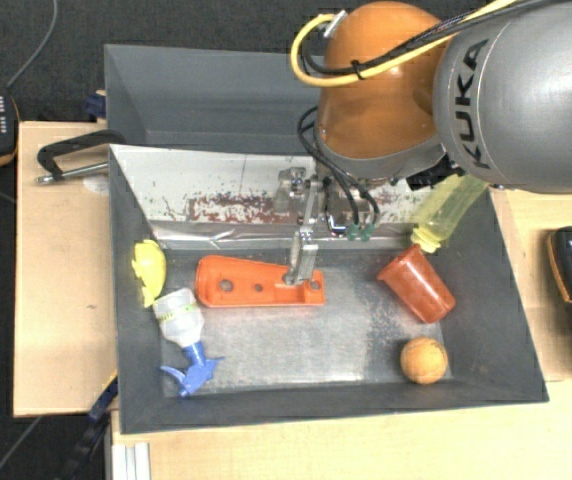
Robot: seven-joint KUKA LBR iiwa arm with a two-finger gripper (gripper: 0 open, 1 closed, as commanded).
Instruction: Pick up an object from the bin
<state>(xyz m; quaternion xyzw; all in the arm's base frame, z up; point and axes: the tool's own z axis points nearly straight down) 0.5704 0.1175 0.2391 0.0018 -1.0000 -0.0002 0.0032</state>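
Over the right end of the flat orange bracket (251, 284), which lies mid-bin (296, 353), the gripper (304, 270) comes down to the bracket's surface. Whether it is open or closed, or grips anything, I cannot tell. Left of the bracket lie a yellow toy (148, 268) and, lower, a white-and-blue sprayer (183, 336). Right of it lie a red cup (418, 284), a yellow-green bottle (448, 211) above, and a tan ball (424, 360) below.

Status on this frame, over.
Gripper down at right end of flat orange piece, mid-bin. Red cup, yellow bottle touching, view's right.
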